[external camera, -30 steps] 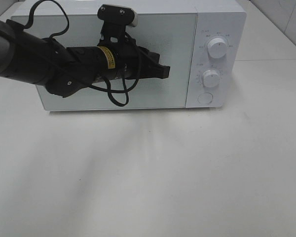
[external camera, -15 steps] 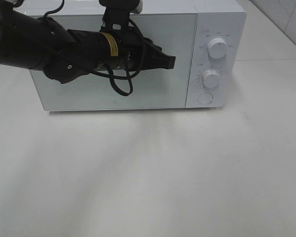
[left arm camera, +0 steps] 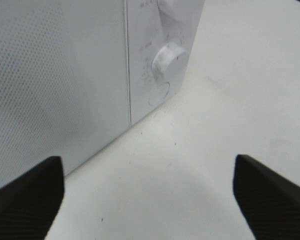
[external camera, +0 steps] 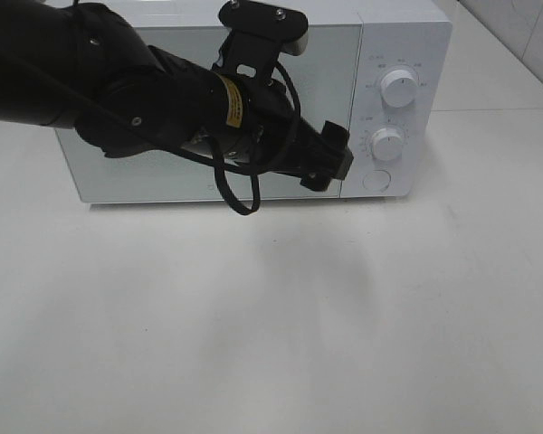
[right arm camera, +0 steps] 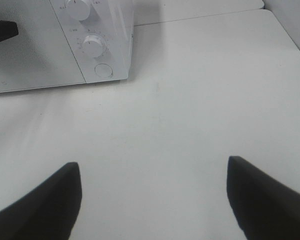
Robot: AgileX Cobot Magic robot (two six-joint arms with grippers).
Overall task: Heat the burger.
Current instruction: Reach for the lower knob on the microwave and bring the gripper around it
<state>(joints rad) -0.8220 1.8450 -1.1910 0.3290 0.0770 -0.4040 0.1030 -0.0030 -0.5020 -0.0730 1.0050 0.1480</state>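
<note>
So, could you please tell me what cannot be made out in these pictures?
The burger: in no view; the microwave's shut door hides the inside.
Dial markings: too small in exterior high, blurred in left wrist.
Door's middle: behind the left arm, exterior high.
Right tool: only fingertips, cut by the right wrist view's edge.

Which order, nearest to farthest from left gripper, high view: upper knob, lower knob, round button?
1. Round button, bottom of panel, and lower knob, just above: too close to call.
2. Upper knob, top of panel, farthest.
</note>
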